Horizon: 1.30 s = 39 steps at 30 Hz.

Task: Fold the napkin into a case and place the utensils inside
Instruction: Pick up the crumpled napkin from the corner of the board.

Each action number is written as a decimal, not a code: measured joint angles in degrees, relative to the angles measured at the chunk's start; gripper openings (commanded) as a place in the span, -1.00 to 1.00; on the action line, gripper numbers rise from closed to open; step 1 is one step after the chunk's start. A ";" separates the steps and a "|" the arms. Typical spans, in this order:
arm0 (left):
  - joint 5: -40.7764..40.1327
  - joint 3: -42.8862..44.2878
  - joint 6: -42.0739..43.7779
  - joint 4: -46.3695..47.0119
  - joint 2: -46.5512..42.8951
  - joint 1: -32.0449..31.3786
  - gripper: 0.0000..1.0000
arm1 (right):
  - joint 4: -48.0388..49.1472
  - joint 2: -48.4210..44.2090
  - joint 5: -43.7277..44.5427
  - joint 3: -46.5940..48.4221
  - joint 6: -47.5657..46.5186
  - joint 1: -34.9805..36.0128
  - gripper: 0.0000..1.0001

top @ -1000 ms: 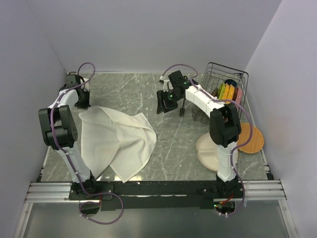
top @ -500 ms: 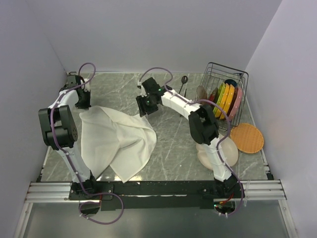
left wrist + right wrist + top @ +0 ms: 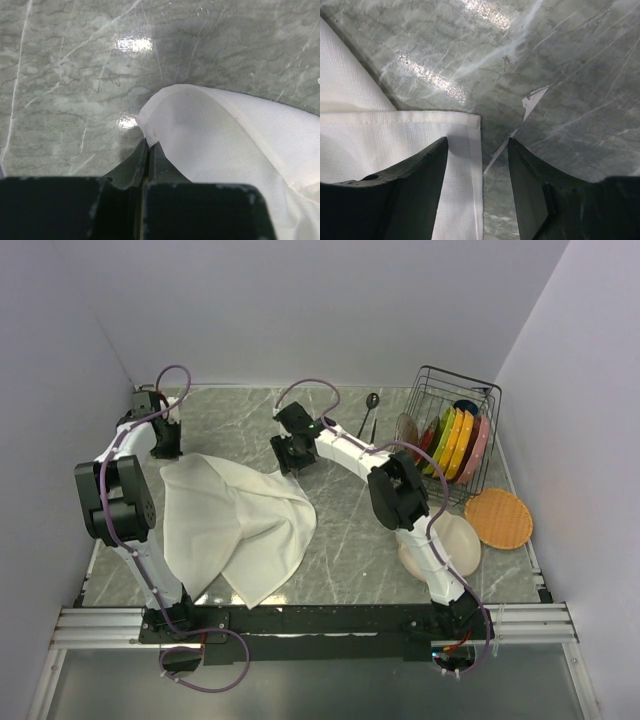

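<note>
1. Top external view: napkin (image 3: 235,525), a cream cloth, lies rumpled and partly doubled on the surface (image 3: 340,540), between the two tools.
2. Left tool (image 3: 148,150): jaws pinched tight on one napkin corner, which rises just ahead of it.
3. Right tool (image 3: 477,145): jaws apart, holding nothing. Another napkin corner lies flat directly beneath, between its fingers.
4. Spoon (image 3: 368,415): on the surface, well apart beyond the right tool. The fork cannot be made out.
5. Progress: early. No strip-shaped case formed. All the folding and the loading of utensils remain.
</note>
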 measured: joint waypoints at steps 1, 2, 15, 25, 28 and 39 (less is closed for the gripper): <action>0.02 0.00 0.00 0.00 -0.09 0.09 -0.98 | 0.07 0.02 0.07 -0.02 0.00 0.11 0.13; 0.02 0.00 0.00 0.00 -0.13 0.15 -0.98 | 0.20 0.04 0.07 -0.07 0.02 0.24 0.12; 0.72 0.00 0.00 -0.63 -1.01 1.07 -0.99 | -0.31 2.45 5.25 3.13 -1.33 3.17 -1.00; 5.90 0.28 -0.02 -2.60 -7.67 1.16 -0.99 | 0.17 -3.39 6.12 -2.08 -2.73 0.79 -1.00; 7.56 1.33 -0.22 -2.62 -10.82 1.16 -0.98 | 0.39 -8.55 6.29 -2.60 -3.63 -1.57 -1.00; 13.81 5.92 -3.19 -5.46 -16.98 1.16 -0.98 | 2.16 -24.35 7.65 -1.40 -3.96 -5.97 -1.00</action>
